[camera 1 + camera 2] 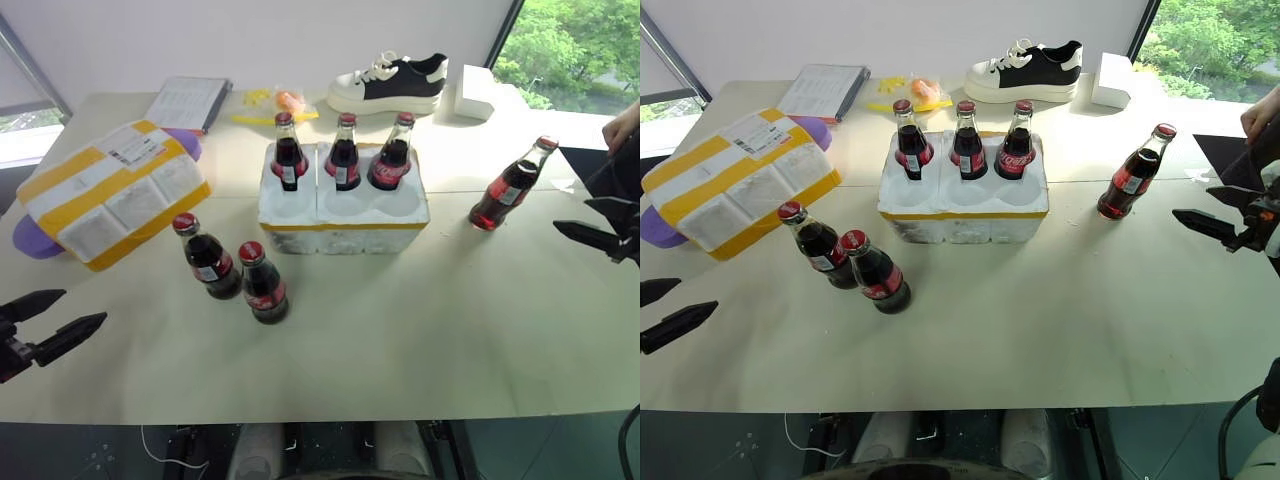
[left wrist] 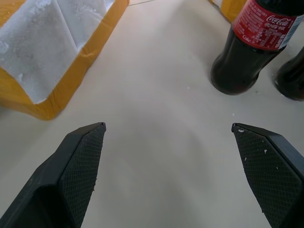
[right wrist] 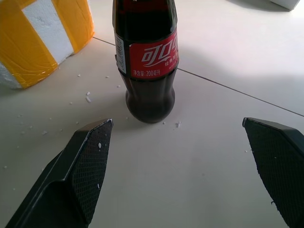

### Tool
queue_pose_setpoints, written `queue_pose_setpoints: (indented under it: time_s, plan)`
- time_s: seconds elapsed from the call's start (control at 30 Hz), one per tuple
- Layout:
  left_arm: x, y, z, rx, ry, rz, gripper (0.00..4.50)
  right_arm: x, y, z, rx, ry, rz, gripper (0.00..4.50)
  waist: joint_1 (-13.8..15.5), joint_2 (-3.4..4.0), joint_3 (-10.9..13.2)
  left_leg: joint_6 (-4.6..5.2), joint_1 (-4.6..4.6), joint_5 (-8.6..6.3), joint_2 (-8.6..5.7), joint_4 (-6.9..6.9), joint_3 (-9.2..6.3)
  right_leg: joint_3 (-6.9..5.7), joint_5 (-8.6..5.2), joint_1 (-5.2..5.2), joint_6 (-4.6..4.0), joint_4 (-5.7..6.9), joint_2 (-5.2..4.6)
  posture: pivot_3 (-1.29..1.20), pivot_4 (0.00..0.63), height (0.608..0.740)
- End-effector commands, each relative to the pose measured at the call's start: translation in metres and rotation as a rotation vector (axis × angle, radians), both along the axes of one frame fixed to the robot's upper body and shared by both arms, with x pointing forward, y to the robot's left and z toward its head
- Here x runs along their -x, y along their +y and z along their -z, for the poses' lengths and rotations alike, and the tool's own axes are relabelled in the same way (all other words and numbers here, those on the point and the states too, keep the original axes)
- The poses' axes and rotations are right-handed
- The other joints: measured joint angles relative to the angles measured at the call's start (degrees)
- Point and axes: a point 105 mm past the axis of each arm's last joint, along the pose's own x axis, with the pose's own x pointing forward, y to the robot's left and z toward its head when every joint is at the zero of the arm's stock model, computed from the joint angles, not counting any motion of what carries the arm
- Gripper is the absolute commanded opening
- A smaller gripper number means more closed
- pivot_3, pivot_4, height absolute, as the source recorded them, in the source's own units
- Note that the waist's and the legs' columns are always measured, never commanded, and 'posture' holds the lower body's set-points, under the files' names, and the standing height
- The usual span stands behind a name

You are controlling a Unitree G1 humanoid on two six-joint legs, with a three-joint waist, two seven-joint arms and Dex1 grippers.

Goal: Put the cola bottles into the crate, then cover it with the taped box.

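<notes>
A low white foam crate [image 1: 343, 212] with round wells and a yellow tape band along its lower edge sits near the middle of the pale tabletop [image 1: 420, 330]. Three small glass cola bottles with red caps and red-and-white labels stand upright in its far row of wells: one at the left [image 1: 289, 154], one in the middle [image 1: 344, 154] and one at the right [image 1: 391, 153]. The near wells hold nothing.

Two more cola bottles stand on the tabletop in front of the crate's left corner, one [image 1: 207, 258] just beside the other [image 1: 264, 284], close together. A sixth cola bottle [image 1: 510, 186] stands well to the right of the crate, apart from it.

The white foam box wrapped in wide yellow tape bands [image 1: 112, 192], with a white shipping label on top, lies to the left of the crate, partly over something purple [image 1: 36, 238]. Along the far edge are a grey booklet [image 1: 187, 102], some yellow and orange items [image 1: 275, 103], a black-and-white sneaker [image 1: 390, 84] and a small white block [image 1: 480, 94].

The left hand [image 1: 68, 312] hovers at the near left edge of the tabletop, its black fingers spread wide and holding nothing; its wrist view looks toward the base of one of the loose bottles. The right hand [image 1: 590, 220] hangs at the right edge, fingers likewise wide apart and empty, facing the lone bottle [image 3: 146, 61]. A person's hand [image 1: 622, 125] shows at the far right edge
</notes>
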Motion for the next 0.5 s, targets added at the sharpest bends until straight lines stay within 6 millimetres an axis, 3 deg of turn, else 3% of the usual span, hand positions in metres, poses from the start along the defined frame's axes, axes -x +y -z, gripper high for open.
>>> queue_pose_setpoints:
  time_s: [0.03, 0.5]
  plan:
    - [0.001, -0.001, -0.008, -0.022, -0.038, 0.007, 4.45, 0.004, -0.007, -0.017, 0.023, -0.052, 0.020, 4.50, 0.01, 0.00, 0.00, 0.00, 0.00, 0.00, 0.00, 0.00, 0.00, 0.00, 0.00, 0.00, 0.00, 0.00, 0.00, 0.00, 0.150, 0.740]
    - [-0.012, -0.006, -0.017, -0.003, -0.082, 0.023, 4.45, 0.005, -0.010, -0.019, 0.004, -0.049, 0.030, 4.50, 0.07, 0.00, -0.01, -0.01, 0.01, 0.01, -0.04, 0.01, 0.00, 0.00, 0.09, 0.03, 0.15, 0.01, 0.00, 0.00, 0.150, 0.740]
